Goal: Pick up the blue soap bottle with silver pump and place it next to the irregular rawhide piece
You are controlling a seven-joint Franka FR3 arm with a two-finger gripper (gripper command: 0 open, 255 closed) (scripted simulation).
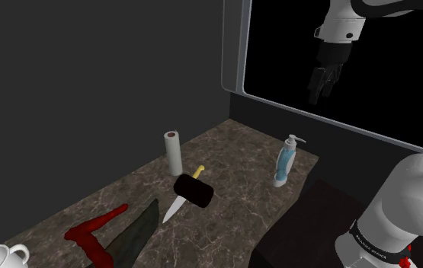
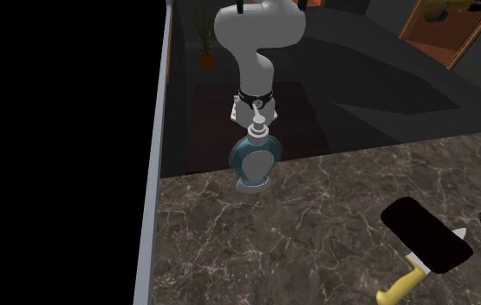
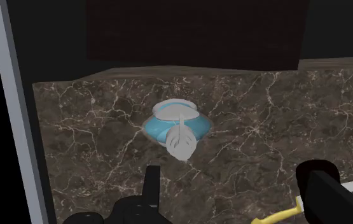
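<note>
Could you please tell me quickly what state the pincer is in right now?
Pincer: open, holding nothing, high above the soap bottle.

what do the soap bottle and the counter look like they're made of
Soap bottle: see-through blue body with a gloss, likely plastic, possibly glass. Its pump is pale grey and dull, metal or plastic, unclear. Counter: dark brown with pale veins, looks like marble or similar stone.

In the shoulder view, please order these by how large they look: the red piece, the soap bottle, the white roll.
1. Red piece: it looks the largest, though it may simply lie nearer the camera.
2. Soap bottle and white roll: nearly alike. The bottle looks slightly taller, but not enough to rank them.
</note>
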